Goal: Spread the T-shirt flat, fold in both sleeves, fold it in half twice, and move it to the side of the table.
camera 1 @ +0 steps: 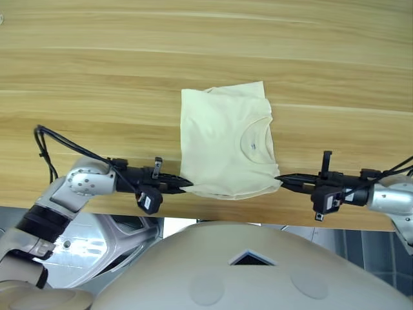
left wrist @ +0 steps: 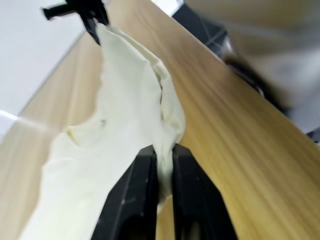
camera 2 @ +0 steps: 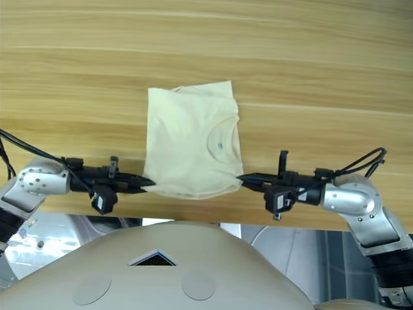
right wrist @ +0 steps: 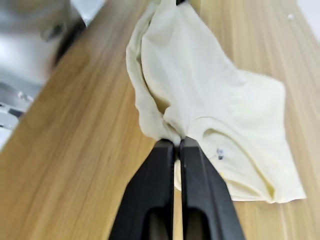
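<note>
The T-shirt (camera 1: pixel 222 139) lies as a compact rectangle on the worktop (camera 1: pixel 97 77), near the front edge, w/ the neckline turned to the robot's right. The sleeves look already folded in, so probably a half-fold is the step in hand. The left fingers (left wrist: pixel 134 200) are clenched on the near left corner of the cloth, and the right fingers (right wrist: pixel 156 195) are clenched on the near right corner. The fabric bunches up a bit at each pinch. Holding both near corners at the same time keeps the edge straight, so it can likely be lifted and carried over to the far edge. Both arms are low and approx. level along the front edge, pointing inward toward each other, one on each side of the shirt.
</note>
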Robot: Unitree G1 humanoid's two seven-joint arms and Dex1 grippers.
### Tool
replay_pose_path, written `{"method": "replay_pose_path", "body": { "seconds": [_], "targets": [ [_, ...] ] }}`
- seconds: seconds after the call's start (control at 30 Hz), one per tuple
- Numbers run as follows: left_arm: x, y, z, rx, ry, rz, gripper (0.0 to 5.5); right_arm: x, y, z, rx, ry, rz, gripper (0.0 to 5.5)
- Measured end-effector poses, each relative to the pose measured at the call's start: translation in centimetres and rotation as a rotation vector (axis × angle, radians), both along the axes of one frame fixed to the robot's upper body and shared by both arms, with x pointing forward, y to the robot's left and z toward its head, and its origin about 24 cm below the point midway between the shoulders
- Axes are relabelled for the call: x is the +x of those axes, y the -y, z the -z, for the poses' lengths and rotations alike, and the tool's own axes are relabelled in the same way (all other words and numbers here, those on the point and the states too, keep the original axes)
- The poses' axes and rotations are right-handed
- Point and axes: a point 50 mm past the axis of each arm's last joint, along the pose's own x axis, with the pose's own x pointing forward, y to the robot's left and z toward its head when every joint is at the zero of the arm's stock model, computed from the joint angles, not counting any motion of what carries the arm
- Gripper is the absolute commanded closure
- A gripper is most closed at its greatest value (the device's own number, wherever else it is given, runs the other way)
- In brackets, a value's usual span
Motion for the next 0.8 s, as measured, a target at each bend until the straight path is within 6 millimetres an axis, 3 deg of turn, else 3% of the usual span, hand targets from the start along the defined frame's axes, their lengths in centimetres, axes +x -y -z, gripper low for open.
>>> {"method": "replay_pose_path", "body": {
  "seconds": [0.2, 0.37, 0.8],
  "targets": [
    [-0.5, -0.2, -3.0, -0.111, -0.019, 0.027, 5.25, -0.5, 0.0, -1.7, 0.088, 0.001, -0.045, 5.50],
    [-0.2, -0.6, -3.6, -0.121, -0.022, 0.005, 5.25, -0.3, 0.1, -2.4, 0.107, 0.015, -0.046, 5.50],
    [2.1, -1.1, -1.7, -0.078, -0.056, -0.175, 5.25, 2.8, -0.3, -2.6, 0.136, 0.120, 0.115, 5.50]
  ]
}}
